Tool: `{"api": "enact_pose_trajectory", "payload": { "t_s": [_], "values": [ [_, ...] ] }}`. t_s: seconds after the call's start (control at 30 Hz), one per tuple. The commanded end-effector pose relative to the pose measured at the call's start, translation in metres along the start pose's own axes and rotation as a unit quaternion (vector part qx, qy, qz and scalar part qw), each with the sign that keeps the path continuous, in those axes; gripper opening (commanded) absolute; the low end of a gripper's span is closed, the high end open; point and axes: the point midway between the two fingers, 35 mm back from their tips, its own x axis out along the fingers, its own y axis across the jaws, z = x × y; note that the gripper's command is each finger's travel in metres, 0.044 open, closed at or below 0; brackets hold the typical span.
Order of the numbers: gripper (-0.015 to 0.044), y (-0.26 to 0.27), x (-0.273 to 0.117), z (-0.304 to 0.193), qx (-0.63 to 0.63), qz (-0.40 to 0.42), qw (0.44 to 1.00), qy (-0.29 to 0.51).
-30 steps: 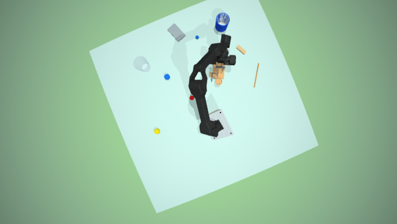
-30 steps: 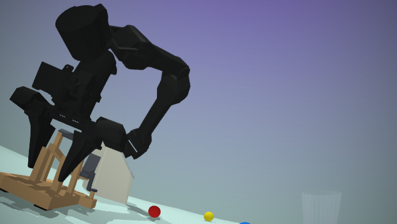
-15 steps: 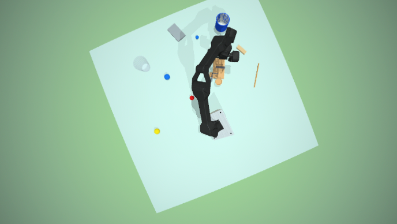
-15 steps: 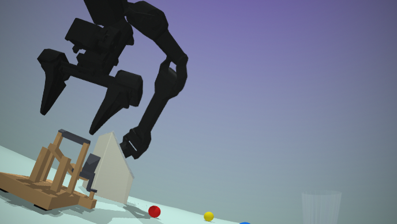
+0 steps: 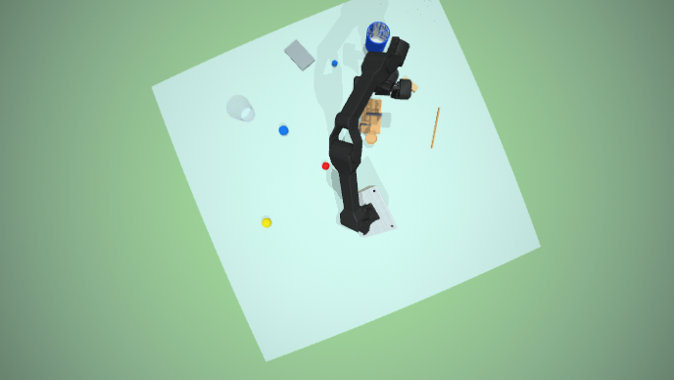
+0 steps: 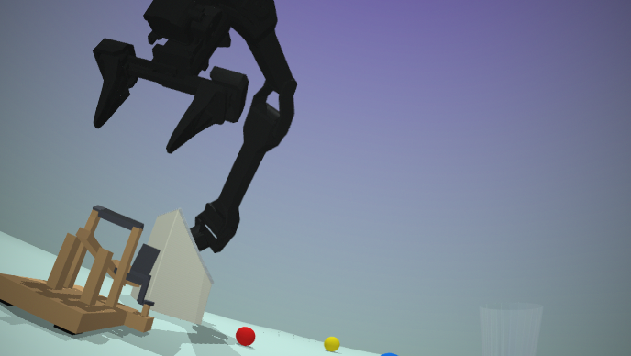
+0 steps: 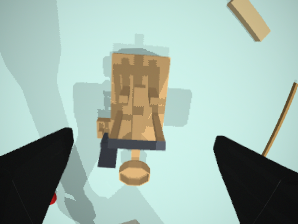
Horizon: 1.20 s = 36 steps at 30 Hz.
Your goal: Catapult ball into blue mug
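Pale square table top, biggest thing, set askew in the top view. Black arm reaches out from its light base, bent at the elbow. Gripper points down, jaws wide open, nothing held, fingertips above and apart from the catapult.

Wooden catapult stands upright on the table, between base and mug in top view. Dark crossbar on its uprights; round cup at the base-side end.

Blue mug upright near the far edge, partly behind the arm from above. Clear ribbed cup well apart, other side of the arm. Grey block lies flat, between mug and clear cup. Thin wooden stick lies to the catapult's side; small wooden block near, partly hidden by the gripper from above.

Balls, all on the table, outside the catapult: yellow ball, blue ball, red ball near the arm in top view, small blue ball near the grey block. Can't tell which is the one to load.
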Motion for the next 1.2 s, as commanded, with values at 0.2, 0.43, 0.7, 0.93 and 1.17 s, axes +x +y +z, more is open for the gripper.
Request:
{"api": "enact_pose_trajectory", "payload": {
  "t_s": [0.2,0.43,0.7,0.93,1.17],
  "values": [
    [0.03,0.082,0.029,-0.037,-0.055,-0.009,0.998,0.01],
    [0.03,0.14,0.052,-0.095,-0.111,-0.009,0.994,0.01],
    [0.03,0.174,0.081,-0.18,-0.168,-0.005,0.986,0.015],
    [0.03,0.181,0.101,-0.245,-0.217,0.01,0.976,0.024],
    [0.03,0.182,0.107,-0.25,-0.221,0.013,0.975,0.025]
  ]
}}
